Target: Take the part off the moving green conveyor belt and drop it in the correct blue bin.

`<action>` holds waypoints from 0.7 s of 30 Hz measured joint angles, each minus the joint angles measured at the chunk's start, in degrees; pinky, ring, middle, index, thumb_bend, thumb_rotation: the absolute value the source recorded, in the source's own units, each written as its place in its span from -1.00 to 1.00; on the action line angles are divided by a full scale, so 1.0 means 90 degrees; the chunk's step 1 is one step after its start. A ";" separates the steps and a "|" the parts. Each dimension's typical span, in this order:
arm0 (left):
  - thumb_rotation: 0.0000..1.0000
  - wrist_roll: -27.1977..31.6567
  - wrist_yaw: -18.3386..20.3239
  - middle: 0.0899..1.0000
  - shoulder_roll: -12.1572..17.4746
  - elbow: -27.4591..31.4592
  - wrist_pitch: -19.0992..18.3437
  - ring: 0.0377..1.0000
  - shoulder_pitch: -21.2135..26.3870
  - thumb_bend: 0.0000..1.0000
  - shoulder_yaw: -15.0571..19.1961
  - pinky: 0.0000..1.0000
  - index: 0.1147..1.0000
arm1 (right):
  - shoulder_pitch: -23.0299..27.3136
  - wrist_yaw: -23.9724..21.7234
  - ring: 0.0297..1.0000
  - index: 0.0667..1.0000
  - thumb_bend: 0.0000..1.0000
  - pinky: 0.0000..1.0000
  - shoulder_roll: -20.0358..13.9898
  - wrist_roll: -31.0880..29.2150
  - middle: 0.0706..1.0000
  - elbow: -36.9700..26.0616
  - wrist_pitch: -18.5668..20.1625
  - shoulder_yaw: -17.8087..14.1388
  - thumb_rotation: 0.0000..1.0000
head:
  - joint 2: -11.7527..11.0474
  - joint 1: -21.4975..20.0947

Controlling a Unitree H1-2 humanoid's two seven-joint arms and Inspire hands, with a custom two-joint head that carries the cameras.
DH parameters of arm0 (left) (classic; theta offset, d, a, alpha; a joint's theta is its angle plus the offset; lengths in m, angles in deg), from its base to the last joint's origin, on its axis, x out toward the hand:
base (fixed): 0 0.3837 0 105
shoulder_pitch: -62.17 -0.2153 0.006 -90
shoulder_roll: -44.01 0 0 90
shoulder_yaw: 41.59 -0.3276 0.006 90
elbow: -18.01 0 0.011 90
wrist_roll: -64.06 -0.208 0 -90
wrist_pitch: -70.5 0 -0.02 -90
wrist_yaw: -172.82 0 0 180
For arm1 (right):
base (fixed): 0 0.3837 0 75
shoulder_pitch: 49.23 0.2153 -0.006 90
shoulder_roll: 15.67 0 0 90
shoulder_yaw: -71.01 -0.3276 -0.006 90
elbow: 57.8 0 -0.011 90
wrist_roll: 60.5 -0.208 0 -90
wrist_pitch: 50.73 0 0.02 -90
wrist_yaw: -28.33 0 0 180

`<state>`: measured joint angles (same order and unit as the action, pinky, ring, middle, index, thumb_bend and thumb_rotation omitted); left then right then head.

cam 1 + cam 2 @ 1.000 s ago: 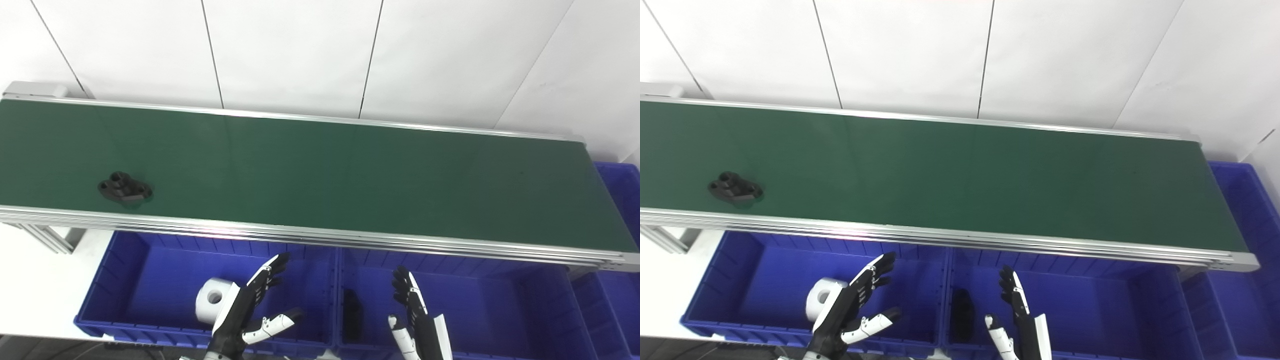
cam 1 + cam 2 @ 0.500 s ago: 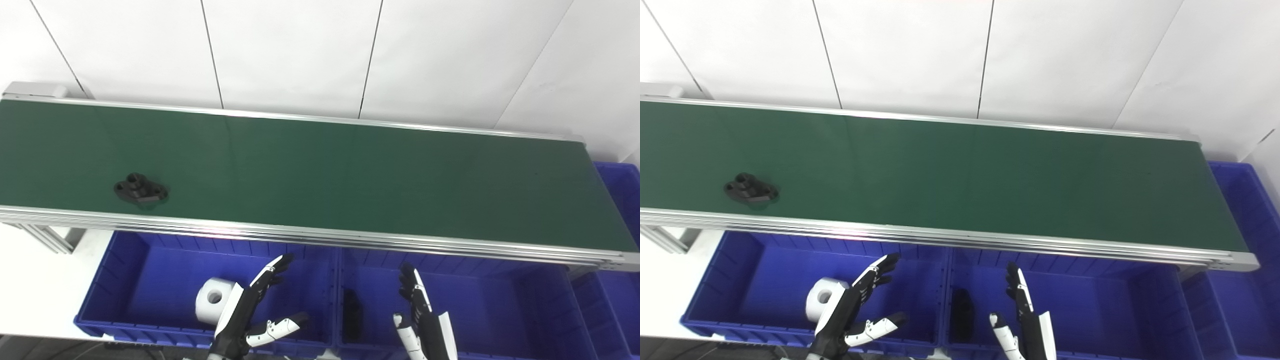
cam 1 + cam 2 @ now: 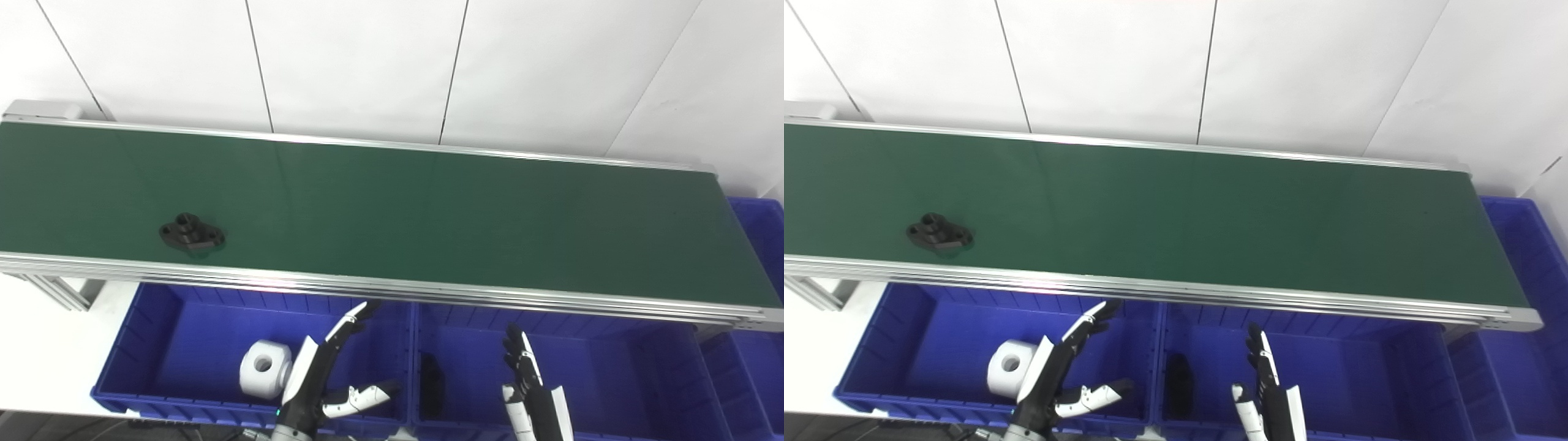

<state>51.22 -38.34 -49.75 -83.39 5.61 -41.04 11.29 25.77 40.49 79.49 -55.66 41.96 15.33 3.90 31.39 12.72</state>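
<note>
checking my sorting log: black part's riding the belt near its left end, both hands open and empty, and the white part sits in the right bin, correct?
Not quite: the white part sits in the left bin, as the left eye view shows. The black part does ride the belt, with left hand and right hand open.

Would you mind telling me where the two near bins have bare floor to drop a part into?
The left bin is bare along its left side, up to the white part; the open left hand hovers over its right side. The middle bin is bare right of the open right hand; a black part lies by its left wall.
</note>
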 measured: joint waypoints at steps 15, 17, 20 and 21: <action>0.06 -0.0142 -0.0783 0.63 -0.0068 -0.0857 0.0000 0.61 0.0479 0.54 -0.0668 0.48 0.59 | 0.0013 -0.1062 1.00 1.00 0.27 1.00 0.0226 -0.0540 1.00 0.0450 -0.0003 -0.0774 1.00 | -0.0587 0.1223; 0.03 -0.0139 -0.0848 0.63 -0.0067 -0.0863 0.0000 0.61 0.0484 0.54 -0.0712 0.48 0.58 | 0.0016 -0.1234 1.00 1.00 0.19 1.00 0.0310 -0.0626 1.00 0.0483 -0.0003 -0.0934 1.00 | -0.0587 0.1223; 0.01 -0.0134 -0.0934 0.62 -0.0067 -0.0865 0.0000 0.59 0.0494 0.56 -0.0760 0.45 0.57 | 0.0021 -0.1326 1.00 1.00 0.14 1.00 0.0379 -0.0611 1.00 0.0505 -0.0003 -0.1041 1.00 | -0.0567 0.1174; 0.01 -0.0134 -0.0977 0.62 -0.0067 -0.0870 0.0000 0.59 0.0502 0.57 -0.0778 0.45 0.57 | 0.0021 -0.1352 1.00 1.00 0.14 1.00 0.0398 -0.0609 1.00 0.0505 -0.0003 -0.1081 1.00 | -0.0558 0.1165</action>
<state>50.01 -47.13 -50.35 -91.22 5.61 -36.52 4.29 25.95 28.32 83.06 -61.14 46.50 15.30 -5.84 26.37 23.20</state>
